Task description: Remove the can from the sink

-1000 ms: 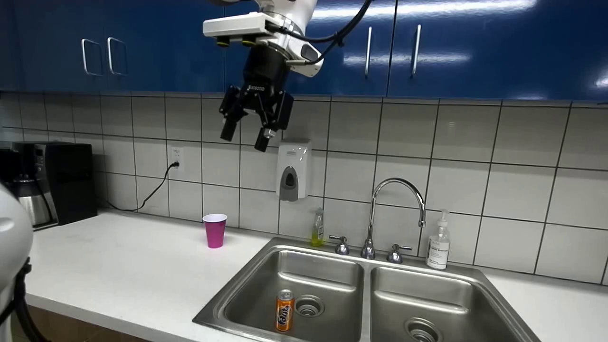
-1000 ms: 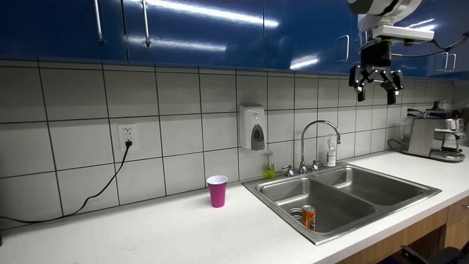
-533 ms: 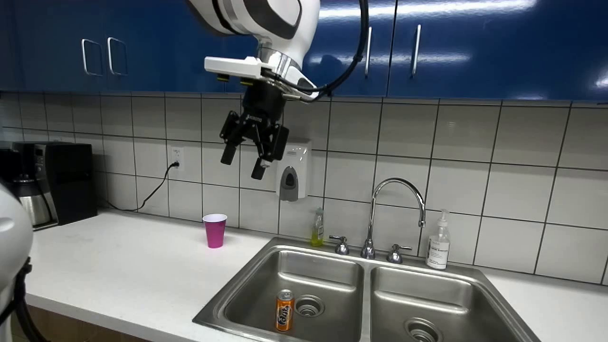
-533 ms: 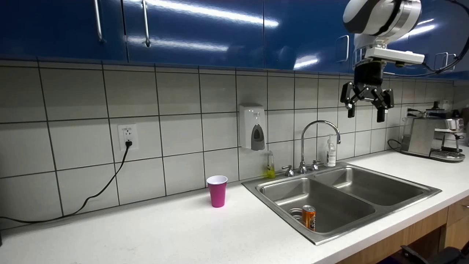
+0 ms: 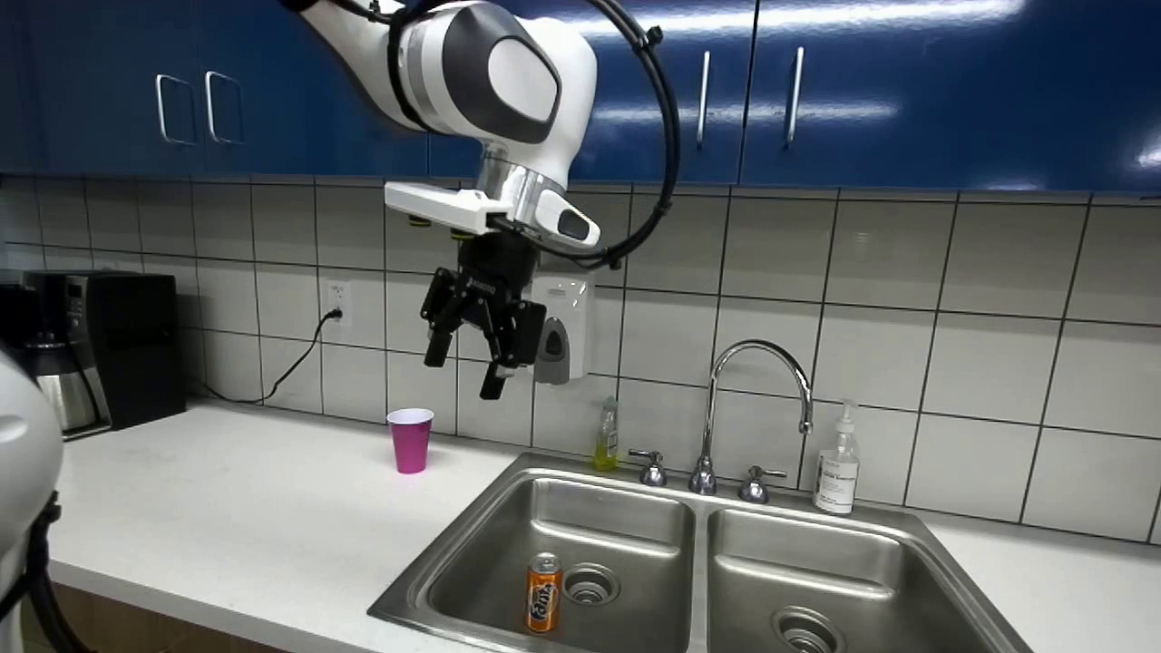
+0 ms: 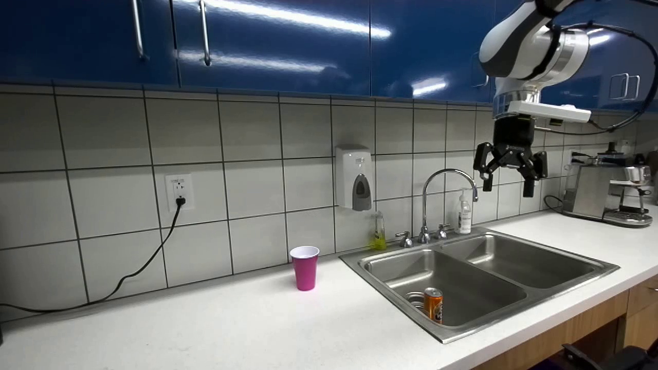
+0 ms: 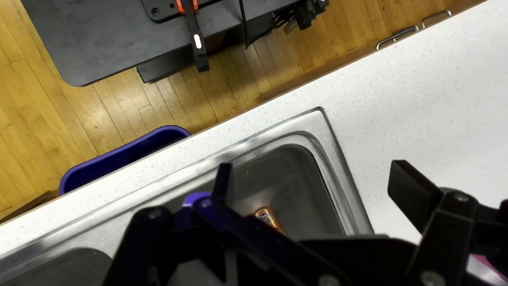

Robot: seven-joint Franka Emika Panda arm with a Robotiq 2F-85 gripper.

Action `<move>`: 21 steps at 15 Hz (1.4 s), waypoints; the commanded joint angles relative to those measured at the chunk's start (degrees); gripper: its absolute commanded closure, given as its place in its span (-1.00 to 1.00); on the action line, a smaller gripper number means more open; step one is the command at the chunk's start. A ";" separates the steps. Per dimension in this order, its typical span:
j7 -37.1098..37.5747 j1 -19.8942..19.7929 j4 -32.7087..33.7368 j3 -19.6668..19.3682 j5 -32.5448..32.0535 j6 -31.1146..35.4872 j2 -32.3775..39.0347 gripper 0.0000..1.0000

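Well below the claw (image 5: 464, 369), which is spread wide, the orange can (image 5: 542, 594) is seen in both exterior views standing upright in the sink (image 5: 699, 562), beside a drain (image 5: 591, 585).

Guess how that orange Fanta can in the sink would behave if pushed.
The Fanta can stands upright and is taller than wide, so a push near its top would probably tip it. Its round sides suggest it might then roll. The smooth, shiny surface may be somewhat slippery.
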 commanded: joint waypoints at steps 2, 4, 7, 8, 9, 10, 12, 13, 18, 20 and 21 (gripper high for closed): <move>-0.49 -0.59 -5.18 1.36 1.73 9.45 1.32 -1.00; -0.88 -0.03 -7.36 1.56 2.97 14.67 2.68 -1.00; -0.85 0.84 -9.55 2.30 4.31 22.11 6.12 -1.00; -0.87 1.15 -9.99 2.61 4.66 24.43 7.48 -1.00; -0.92 1.55 -10.12 2.94 4.94 26.89 9.35 -1.00; -0.94 1.95 -10.08 3.21 5.16 29.27 11.19 -1.00; -1.19 2.87 -9.16 3.79 5.97 33.30 15.42 -1.00; -1.13 3.30 -8.57 4.14 6.38 35.39 17.60 -1.00; -0.51 3.88 -3.37 6.16 8.16 43.69 28.98 -1.00; -0.73 3.49 -0.27 7.04 9.23 45.10 33.29 -1.00; -0.57 3.26 1.52 7.54 9.77 45.39 35.50 -1.00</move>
